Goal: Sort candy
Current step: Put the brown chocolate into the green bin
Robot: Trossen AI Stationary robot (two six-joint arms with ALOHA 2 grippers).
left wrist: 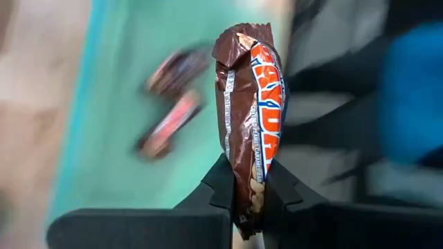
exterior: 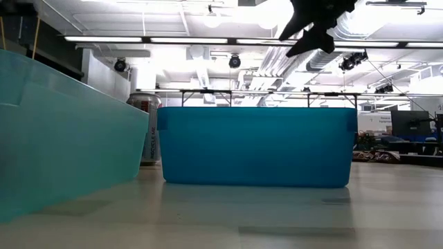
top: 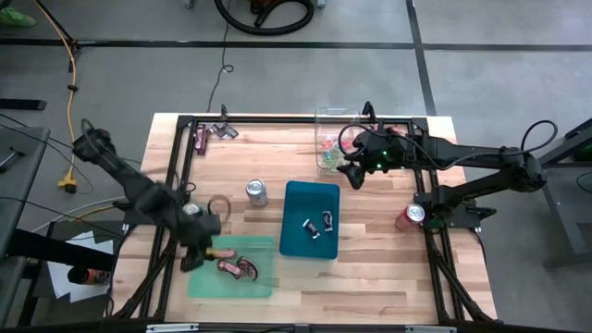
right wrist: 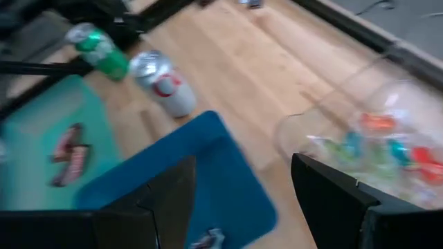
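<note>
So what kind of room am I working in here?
Probably a workshop or robotics lab: a bare concrete floor around the wooden table, exposed ducts and strip lights overhead, and loose cables on the floor.

Materials and finishes

Table (top: 370,268): pale wood planks, matt. Blue bin (top: 310,199) on it, green tray (top: 264,277): smooth plastic. Candy bar (left wrist: 249,117): glossy crinkled brown wrapper. Can (top: 256,192) by the blue bin: shiny metal. Clear container (right wrist: 360,138): transparent plastic.
</note>
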